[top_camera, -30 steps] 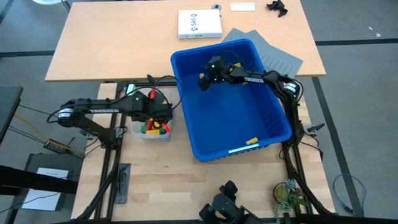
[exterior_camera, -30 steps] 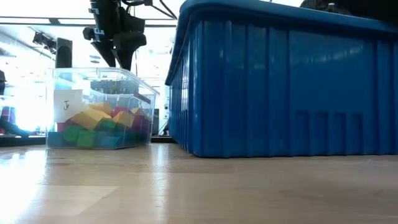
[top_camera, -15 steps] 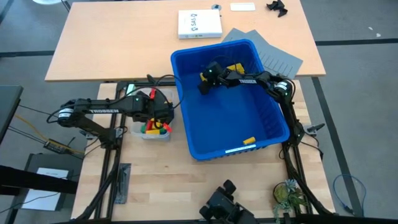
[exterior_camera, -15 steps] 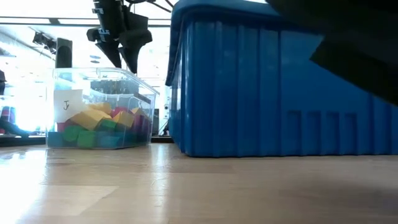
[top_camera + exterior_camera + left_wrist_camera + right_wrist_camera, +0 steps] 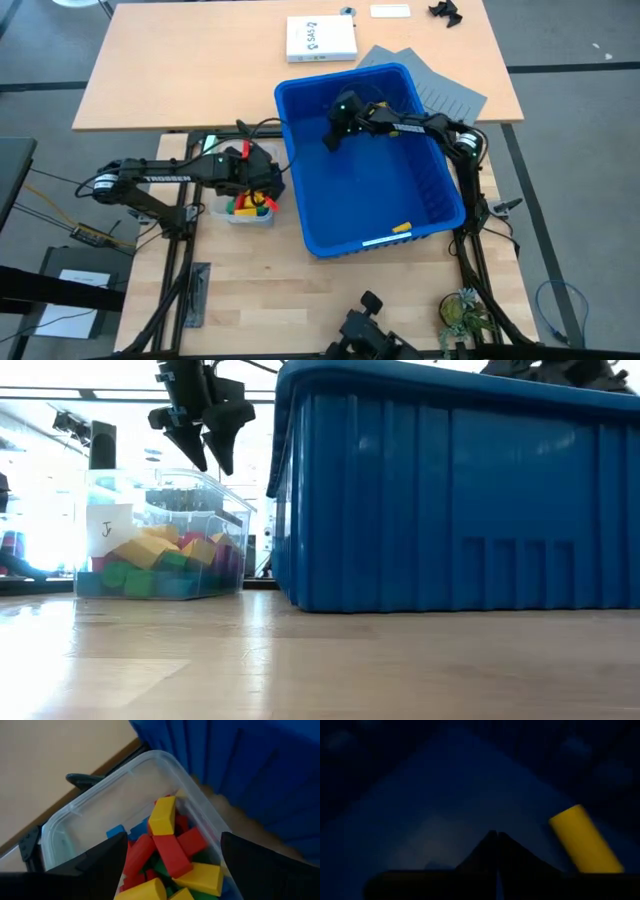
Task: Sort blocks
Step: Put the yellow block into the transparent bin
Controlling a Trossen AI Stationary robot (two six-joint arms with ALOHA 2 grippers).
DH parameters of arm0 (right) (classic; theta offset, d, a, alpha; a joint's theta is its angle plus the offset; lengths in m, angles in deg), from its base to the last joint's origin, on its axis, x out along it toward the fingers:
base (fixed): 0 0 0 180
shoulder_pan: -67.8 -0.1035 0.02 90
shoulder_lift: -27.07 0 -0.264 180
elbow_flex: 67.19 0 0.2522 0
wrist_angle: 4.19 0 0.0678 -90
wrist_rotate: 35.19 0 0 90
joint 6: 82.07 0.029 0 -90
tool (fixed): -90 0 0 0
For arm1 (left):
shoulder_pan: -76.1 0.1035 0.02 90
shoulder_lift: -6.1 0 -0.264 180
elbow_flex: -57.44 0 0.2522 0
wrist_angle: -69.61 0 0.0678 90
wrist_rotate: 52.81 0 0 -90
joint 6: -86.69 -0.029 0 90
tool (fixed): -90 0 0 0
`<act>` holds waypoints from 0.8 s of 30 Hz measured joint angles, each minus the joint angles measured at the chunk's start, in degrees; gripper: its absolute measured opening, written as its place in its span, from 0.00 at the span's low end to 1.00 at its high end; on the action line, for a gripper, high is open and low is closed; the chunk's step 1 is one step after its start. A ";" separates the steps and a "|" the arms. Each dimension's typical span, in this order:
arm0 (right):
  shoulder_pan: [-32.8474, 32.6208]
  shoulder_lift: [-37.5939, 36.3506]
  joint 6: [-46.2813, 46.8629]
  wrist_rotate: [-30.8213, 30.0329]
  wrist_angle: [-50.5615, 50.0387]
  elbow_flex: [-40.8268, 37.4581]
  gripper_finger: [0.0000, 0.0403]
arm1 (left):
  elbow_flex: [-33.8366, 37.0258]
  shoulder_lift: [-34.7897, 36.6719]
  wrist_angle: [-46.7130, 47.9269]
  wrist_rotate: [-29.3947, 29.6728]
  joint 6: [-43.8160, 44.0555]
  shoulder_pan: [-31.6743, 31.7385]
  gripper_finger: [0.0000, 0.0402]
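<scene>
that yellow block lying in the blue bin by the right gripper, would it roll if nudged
Probably. In the right wrist view the yellow block looks rounded like a cylinder lying on its side, so a sideways nudge would likely roll it over the smooth floor of the blue bin. It looks stiff and light, and its curved sides may slip between closing fingers.

- The high view is evenly lit, with soft shadows.
- In the low view, bright backlight from the room washes out the background.
- The right wrist view is very dim and blurred inside the blue bin [image 5: 470, 795].
</scene>
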State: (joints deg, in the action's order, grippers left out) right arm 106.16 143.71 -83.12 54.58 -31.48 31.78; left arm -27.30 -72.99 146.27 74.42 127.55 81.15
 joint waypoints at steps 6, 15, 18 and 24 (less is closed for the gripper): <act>0.31 -7.84 -4.31 -0.76 -7.03 0.00 0.01 | 0.00 0.00 -0.46 0.00 -1.19 -1.03 0.81; 3.24 -10.87 -17.06 5.44 -16.17 -0.05 0.19 | 0.00 0.00 -3.54 -0.04 -1.95 -1.05 0.81; 2.60 -10.43 -23.63 10.73 -21.40 -1.96 0.29 | 0.00 0.00 -3.94 -0.86 -2.96 -1.05 0.81; -1.60 -10.37 -33.99 16.73 -25.05 -10.10 0.48 | 0.00 -0.01 -3.96 -1.19 -3.39 -1.08 0.81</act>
State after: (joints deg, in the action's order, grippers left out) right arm 104.56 133.34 -117.11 71.31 -56.53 21.69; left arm -27.30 -73.00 142.31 73.23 124.15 80.07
